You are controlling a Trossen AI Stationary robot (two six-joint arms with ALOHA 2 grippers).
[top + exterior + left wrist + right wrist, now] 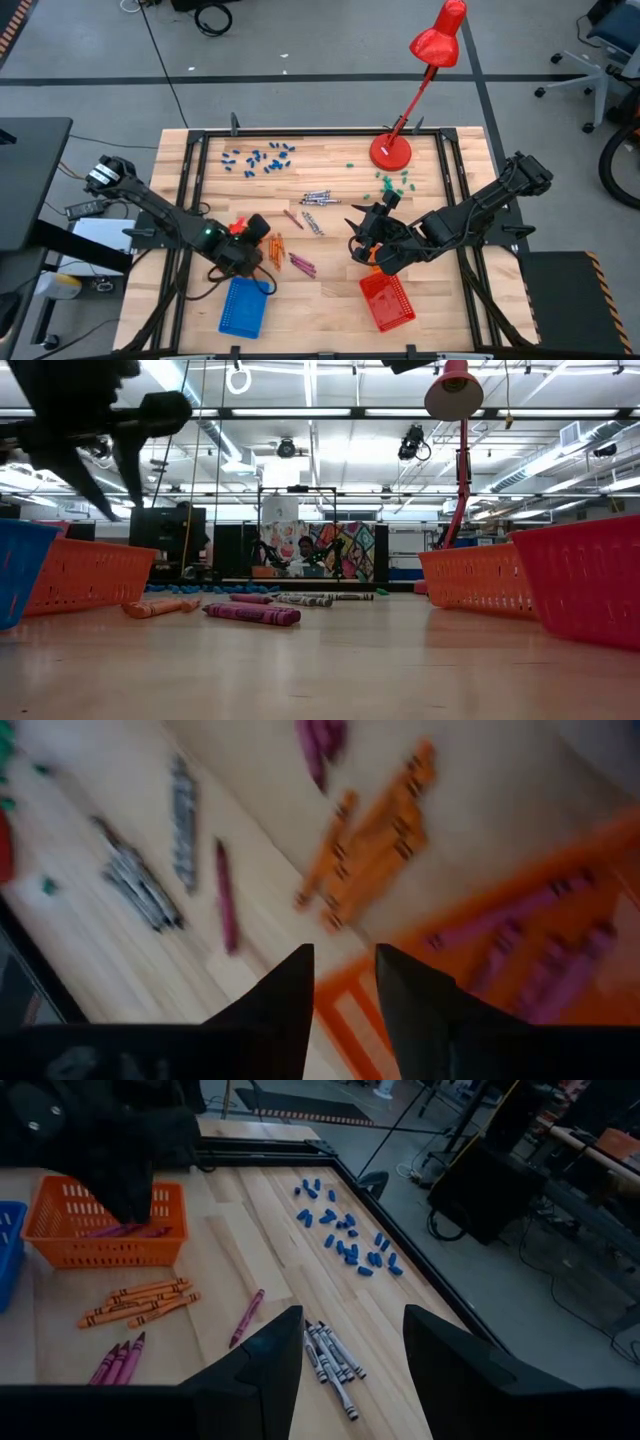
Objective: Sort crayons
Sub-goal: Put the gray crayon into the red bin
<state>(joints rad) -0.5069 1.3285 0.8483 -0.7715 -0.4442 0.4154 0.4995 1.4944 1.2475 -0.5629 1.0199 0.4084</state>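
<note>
High view: the left claw [252, 238] is hovering over the orange basket [60, 1230] near the counter's [330, 285] front left, its fingers [290, 995] sitting slightly apart with nothing between them. Magenta crayons [540, 955] are lying inside that basket. The right claw [362, 238] is hanging spread and empty mid-counter, beside the red basket [387, 301]. Orange crayons [135, 1305], a lone magenta one [245, 1317] and a grey cluster [332, 1355] are lying loose between the two arms.

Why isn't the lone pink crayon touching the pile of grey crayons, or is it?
Apart. The right wrist view shows bare wood between the pink crayon and the grey crayons.
</note>
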